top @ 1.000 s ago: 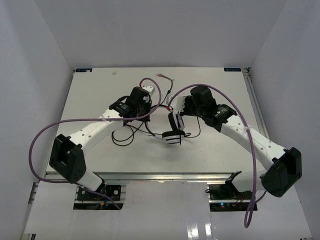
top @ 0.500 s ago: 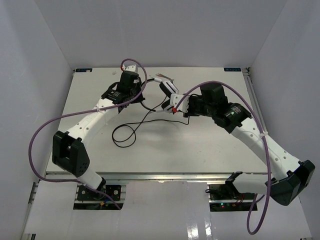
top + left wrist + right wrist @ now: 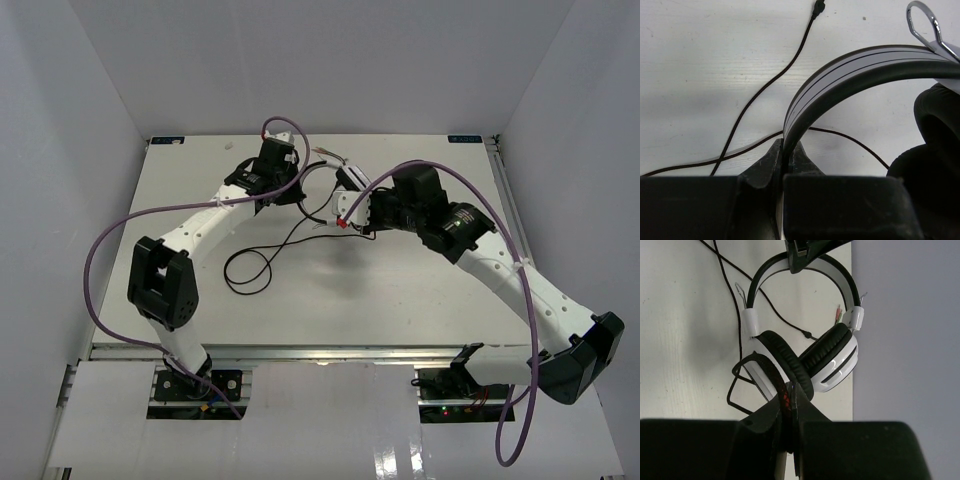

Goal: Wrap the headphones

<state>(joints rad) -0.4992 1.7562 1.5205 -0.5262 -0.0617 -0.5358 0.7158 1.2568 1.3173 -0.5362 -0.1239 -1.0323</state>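
The black-and-white headband headphones (image 3: 348, 184) no longer hang over the middle of the white bench (image 3: 400, 290) on the near side of the right tool (image 3: 347, 212). They now sit beyond it, toward the far edge. The left tool (image 3: 296, 183) has edged farther out, and its arm's shoulder block has swung inward. The thin black cord (image 3: 290, 236) now trails straighter.

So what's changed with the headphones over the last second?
The headphones were carried from mid-table toward the far edge. Both tools stay shut: the left tool on the headband, the right tool on the black cord. The cord loop on the table lies about where it was.
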